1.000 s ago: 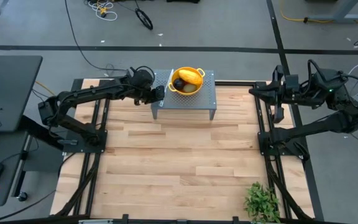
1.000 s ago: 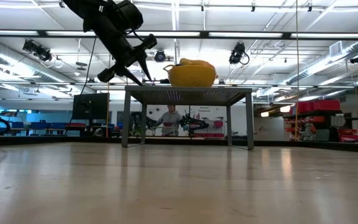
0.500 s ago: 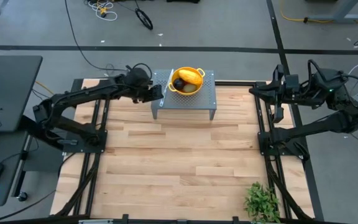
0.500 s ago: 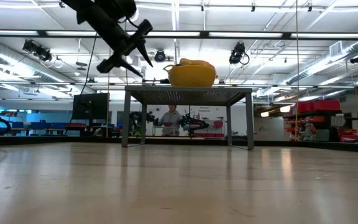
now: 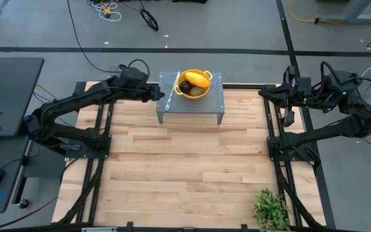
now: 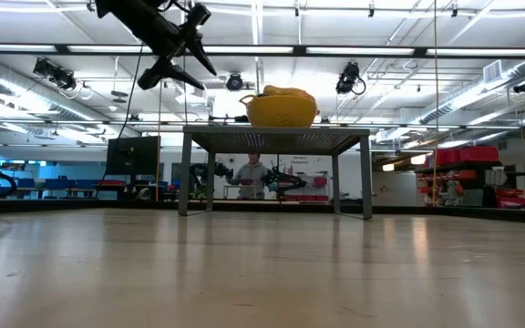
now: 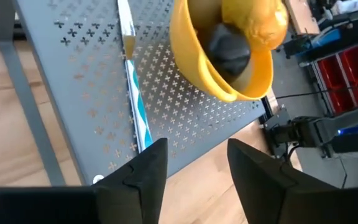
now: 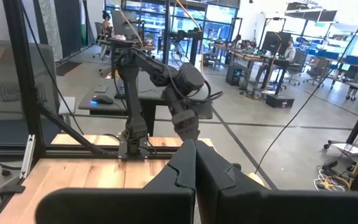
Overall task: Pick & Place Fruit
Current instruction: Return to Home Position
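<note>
Left gripper [image 7: 195, 149] jaws open, empty, over shelf [image 5: 215, 98] left edge, upper centre of high view; fruit [image 5: 197, 80] in yellow colander [image 7: 191, 59] on shelf; right gripper [image 8: 196, 155] jaws closed, far right.

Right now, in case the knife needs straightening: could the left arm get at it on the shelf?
Likely yes: the open left gripper hovers close by the shelf, and nothing covers the knife.
</note>
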You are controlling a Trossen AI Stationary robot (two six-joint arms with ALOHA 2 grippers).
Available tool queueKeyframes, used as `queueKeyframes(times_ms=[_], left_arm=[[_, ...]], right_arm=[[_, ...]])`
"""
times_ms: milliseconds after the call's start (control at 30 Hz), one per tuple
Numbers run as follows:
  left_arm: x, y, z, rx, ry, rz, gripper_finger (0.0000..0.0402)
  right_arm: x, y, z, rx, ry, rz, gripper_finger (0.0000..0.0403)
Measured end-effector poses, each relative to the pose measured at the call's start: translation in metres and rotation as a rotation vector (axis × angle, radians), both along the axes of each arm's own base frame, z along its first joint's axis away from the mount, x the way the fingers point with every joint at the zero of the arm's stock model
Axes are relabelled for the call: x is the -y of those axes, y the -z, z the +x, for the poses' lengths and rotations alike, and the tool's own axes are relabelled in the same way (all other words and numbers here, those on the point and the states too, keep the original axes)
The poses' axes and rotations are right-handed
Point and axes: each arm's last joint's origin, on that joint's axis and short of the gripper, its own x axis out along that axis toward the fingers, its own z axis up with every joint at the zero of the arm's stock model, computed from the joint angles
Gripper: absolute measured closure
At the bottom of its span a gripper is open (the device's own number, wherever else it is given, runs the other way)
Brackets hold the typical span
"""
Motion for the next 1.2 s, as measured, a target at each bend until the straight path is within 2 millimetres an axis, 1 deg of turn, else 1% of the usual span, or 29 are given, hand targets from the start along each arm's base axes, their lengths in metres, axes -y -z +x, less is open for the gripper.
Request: queueKeyframes(times_ms=[233, 433, 600, 867, 967, 1200], left_arm=[[0.009, -0.014, -0.008, 0.049, 0.045, 0.082, 0.0272], [0.020, -0.033, -0.017, 0.119, 0.110, 0.227, 0.0310], [0.026, -0.045, -0.027, 0.124, 0.142, 0.359, 0.0341], [0.031, -0.055, -0.037, 0.146, 0.163, 0.448, 0.0389], [0.032, -0.055, -0.038, 0.133, 0.180, 0.481, 0.0396], [0.038, -0.055, -0.035, 0.096, 0.240, 0.559, 0.0396]], right_arm=[[0.000, 0.000, 0.000, 0.000, 0.000, 0.000, 0.0402], [0.000, 0.000, 0.000, 0.000, 0.000, 0.000, 0.0402], [0.000, 0.000, 0.000, 0.000, -0.001, 0.000, 0.0402], [0.000, 0.001, 0.004, -0.010, -0.001, 0.000, 0.0402], [0.000, 0.001, 0.006, -0.016, -0.001, 0.000, 0.0402], [0.000, 0.003, 0.013, -0.035, -0.001, 0.000, 0.0402]])
